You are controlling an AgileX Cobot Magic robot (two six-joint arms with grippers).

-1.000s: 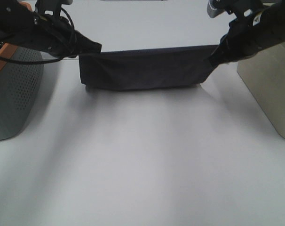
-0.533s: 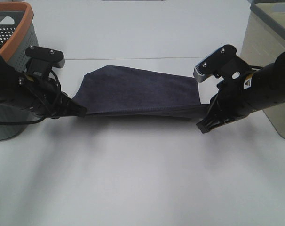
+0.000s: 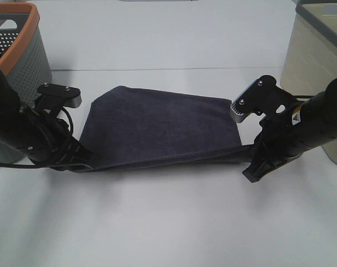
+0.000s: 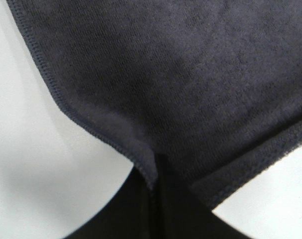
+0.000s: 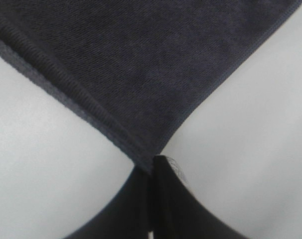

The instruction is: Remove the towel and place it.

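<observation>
**Exterior high view.** We saw the towel (image 3: 157,125) spread at the centre of the frame on the white table (image 3: 168,222), with its near hem stretched between the two claws. The left gripper (image 3: 88,161), at centre left, was clamped on one near corner — the right gripper (image 3: 253,167), at centre right, on the other. A grey, orange-rimmed basket (image 3: 24,61) stood at upper left and a beige basket (image 3: 316,67) at upper right.

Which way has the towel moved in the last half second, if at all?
Yes. The towel has come toward the camera: its near hem sits farther from the table seam than half a second ago.
</observation>
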